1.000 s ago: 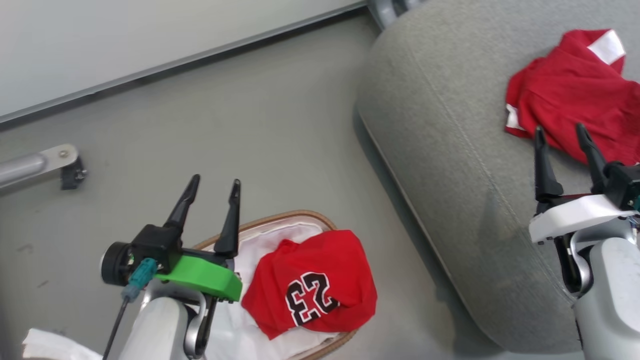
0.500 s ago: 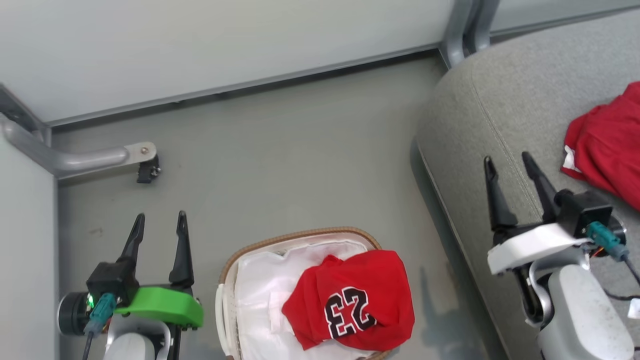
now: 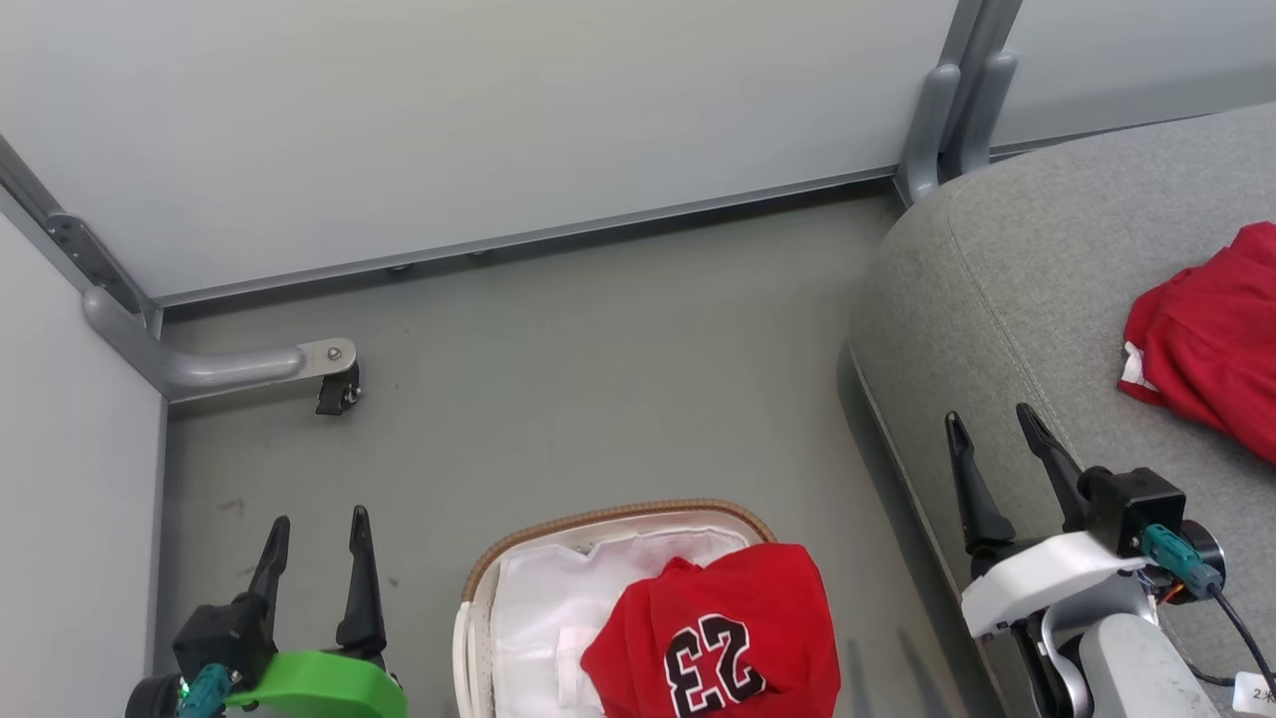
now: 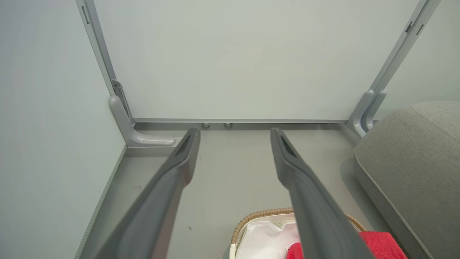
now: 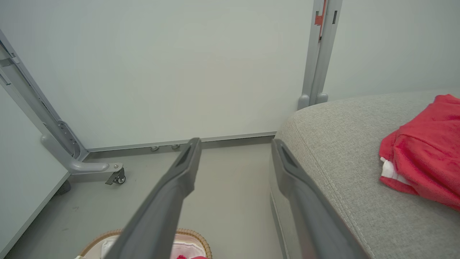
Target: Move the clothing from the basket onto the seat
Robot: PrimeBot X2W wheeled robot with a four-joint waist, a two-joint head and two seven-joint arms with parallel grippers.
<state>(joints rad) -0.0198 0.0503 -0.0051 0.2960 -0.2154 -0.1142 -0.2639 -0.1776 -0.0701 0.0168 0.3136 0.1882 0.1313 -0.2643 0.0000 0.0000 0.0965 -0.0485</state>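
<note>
Grey floor (image 3: 598, 379) — pale partition panels (image 3: 498, 120) on grey metal feet (image 3: 239, 364).

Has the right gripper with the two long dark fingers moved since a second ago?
Yes. The right gripper has drawn back from the crumpled red garment toward the edge of the light grey fabric seat.

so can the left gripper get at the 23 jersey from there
Probably yes: the left gripper stands open and empty just left of the basket, and the jersey lies on top inside it with nothing over it.
</note>
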